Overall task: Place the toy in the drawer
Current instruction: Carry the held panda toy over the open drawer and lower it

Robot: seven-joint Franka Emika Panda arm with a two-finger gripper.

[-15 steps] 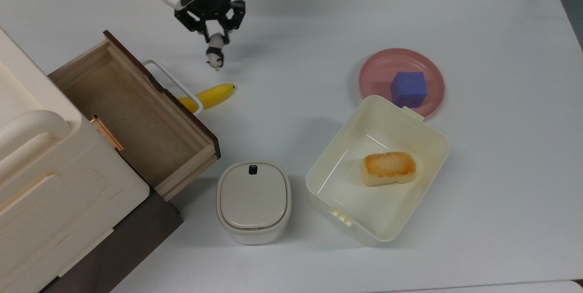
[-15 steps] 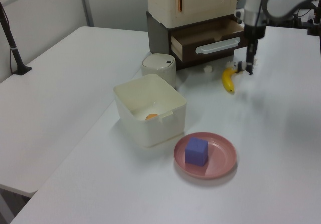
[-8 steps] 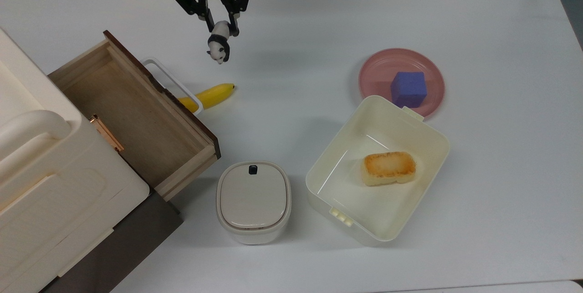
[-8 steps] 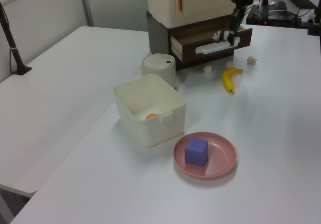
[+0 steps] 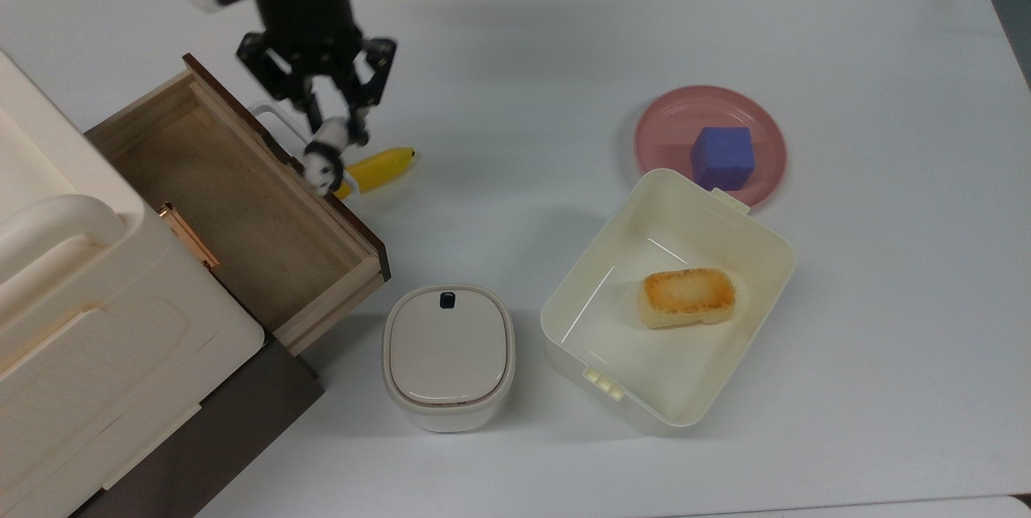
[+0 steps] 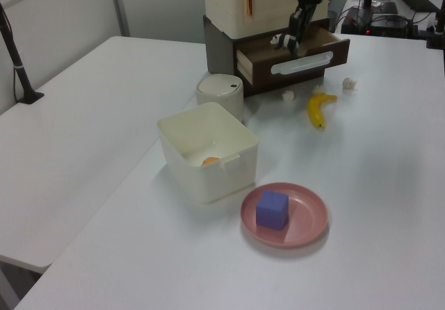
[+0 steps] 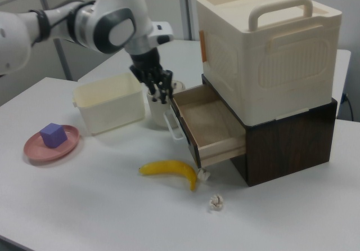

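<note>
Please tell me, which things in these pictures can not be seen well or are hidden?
- Right view: the toy cannot be made out between the fingers of the gripper.
- Top view: the banana is partly hidden by the toy and the white handle of the drawer.
- Left view: the drawer's inside is partly hidden by its dark front panel.
- Right view: two small pale things by the banana, too small to name.

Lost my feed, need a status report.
Claw shut on panda toy. Toy above front edge of open drawer, not yet inside. Banana beside handle, not in the way.
</note>
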